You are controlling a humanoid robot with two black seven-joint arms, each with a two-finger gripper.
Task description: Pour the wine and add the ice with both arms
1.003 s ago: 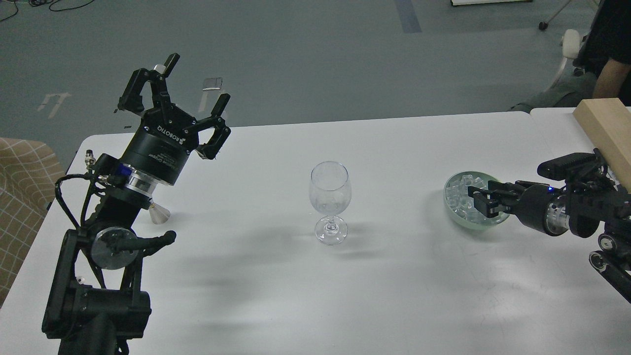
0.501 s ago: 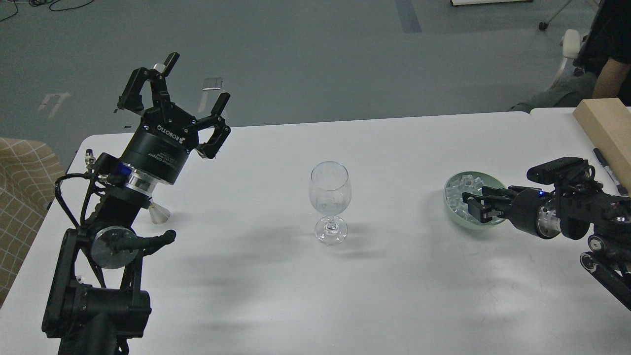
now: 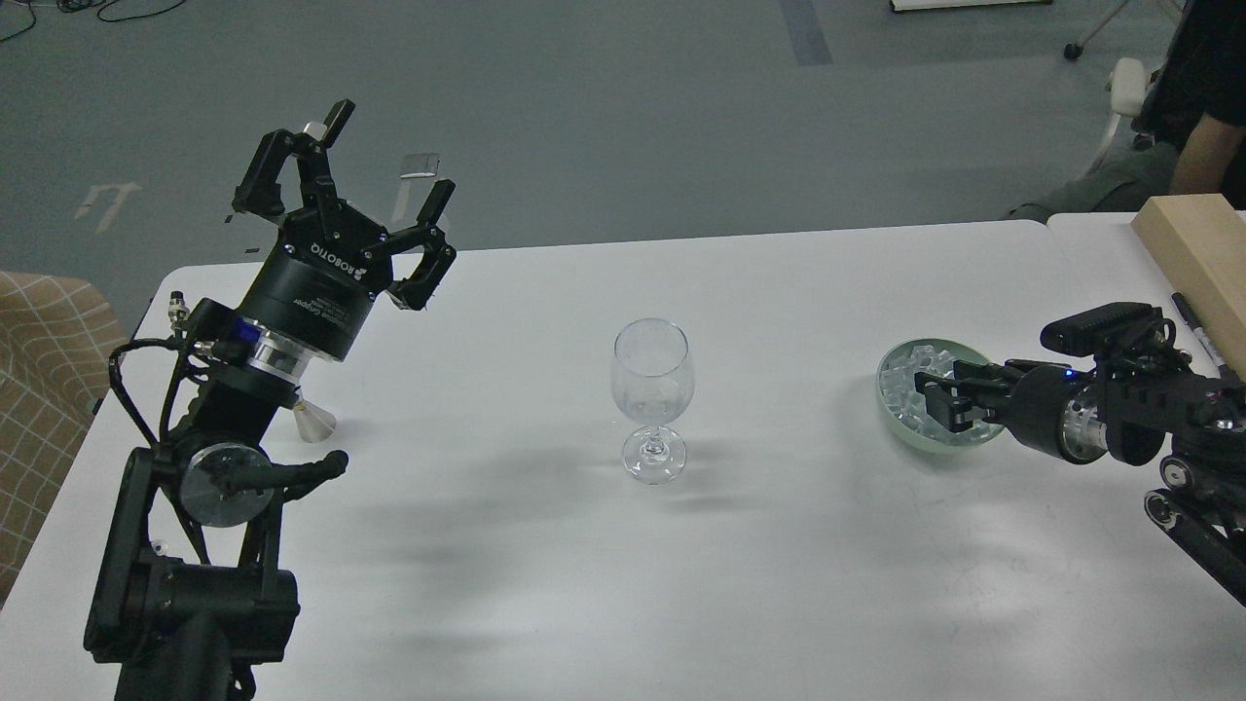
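A clear stemmed wine glass (image 3: 652, 389) stands upright and empty-looking at the middle of the white table (image 3: 798, 292). A pale green bowl (image 3: 893, 424) at the right holds a heap of clear ice cubes (image 3: 900, 385). My right gripper (image 3: 936, 394) reaches in from the right, and its fingers are down inside the bowl among the ice. It is dark, and I cannot tell its gap or whether it holds a cube. My left gripper (image 3: 389, 156) is raised at the table's far left corner, wide open and empty, well away from the glass.
A small clear cone-shaped piece (image 3: 313, 424) stands on the table behind my left arm. A wooden block (image 3: 1197, 253) and a black pen (image 3: 1192, 326) lie at the far right. A person (image 3: 1207, 127) is at the top right. A beige chair (image 3: 39, 389) is at the left.
My right gripper has shifted slightly left within the bowl, dipping and then lifting a little. My left gripper has barely risen and stays open. The glass has not moved.
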